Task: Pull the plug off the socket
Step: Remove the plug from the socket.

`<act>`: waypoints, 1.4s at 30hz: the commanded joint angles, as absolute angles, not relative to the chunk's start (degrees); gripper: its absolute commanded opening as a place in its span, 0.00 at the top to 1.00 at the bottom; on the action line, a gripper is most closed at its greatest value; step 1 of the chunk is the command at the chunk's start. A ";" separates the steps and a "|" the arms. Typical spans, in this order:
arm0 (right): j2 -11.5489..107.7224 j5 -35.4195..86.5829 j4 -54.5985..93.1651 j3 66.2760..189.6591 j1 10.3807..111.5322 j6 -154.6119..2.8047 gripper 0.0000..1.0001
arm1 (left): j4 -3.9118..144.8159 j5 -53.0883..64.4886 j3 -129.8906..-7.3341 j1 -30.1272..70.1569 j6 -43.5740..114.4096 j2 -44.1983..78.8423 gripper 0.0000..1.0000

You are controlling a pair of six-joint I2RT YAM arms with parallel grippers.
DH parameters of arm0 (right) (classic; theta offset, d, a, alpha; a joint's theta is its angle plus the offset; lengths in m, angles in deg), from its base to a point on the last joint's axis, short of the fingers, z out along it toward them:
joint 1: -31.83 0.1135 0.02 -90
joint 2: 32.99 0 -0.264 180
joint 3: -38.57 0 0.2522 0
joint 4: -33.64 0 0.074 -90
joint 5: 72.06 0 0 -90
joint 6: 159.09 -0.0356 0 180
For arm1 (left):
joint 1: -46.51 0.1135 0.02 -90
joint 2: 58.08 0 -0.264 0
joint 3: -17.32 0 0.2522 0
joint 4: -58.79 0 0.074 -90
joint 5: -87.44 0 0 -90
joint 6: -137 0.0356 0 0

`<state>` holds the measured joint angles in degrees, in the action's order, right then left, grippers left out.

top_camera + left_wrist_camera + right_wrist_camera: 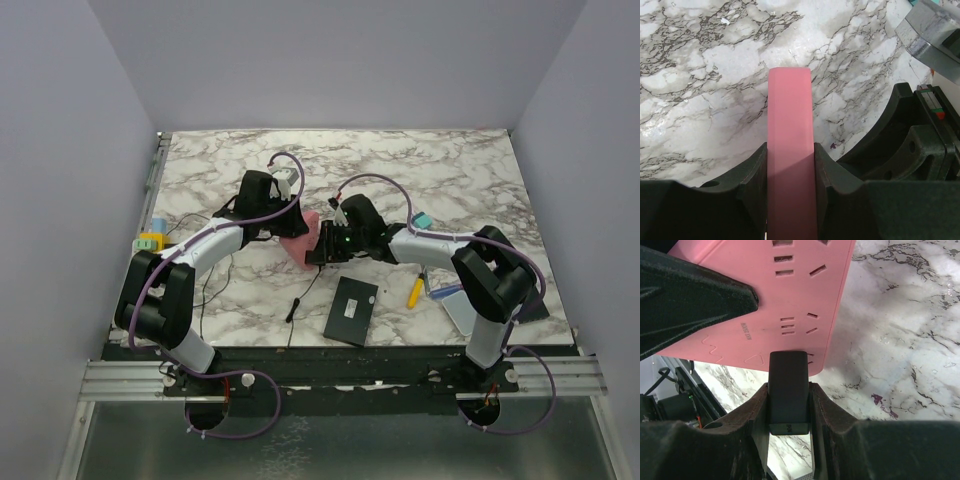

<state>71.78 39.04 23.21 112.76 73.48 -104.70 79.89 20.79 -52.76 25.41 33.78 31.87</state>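
The pink socket [298, 243] is a flat multi-outlet block held off the marble table [440, 170] near its middle. My left gripper [283, 232] is shut on its broad faces; in the left wrist view the socket [789, 110] runs up between the two fingers [753, 172]. The black plug [788, 385] stands with its far end against the socket's slotted face [785, 295], no prongs showing. My right gripper [788, 392] is shut on the plug's sides. The plug's thin black cable [304, 290] trails toward the near edge.
A black flat box [352, 310] lies near the front edge. A yellow object [415, 292] and a teal piece [422, 220] lie by the right arm. Coloured blocks [150, 239] sit at the left edge. The right arm [920, 150] is close beside the left gripper.
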 commanded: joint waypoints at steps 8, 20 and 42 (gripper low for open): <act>71.82 33.26 20.82 115.25 74.39 -107.21 1.00 | 81.02 19.67 -51.73 24.93 35.75 31.39 1.00; 69.08 41.92 31.13 108.53 72.96 -105.53 1.00 | 81.45 19.08 -51.90 24.89 36.14 31.93 1.00; 71.09 63.06 50.34 98.99 66.50 -101.17 1.00 | 81.57 18.99 -52.34 24.92 36.73 34.08 1.00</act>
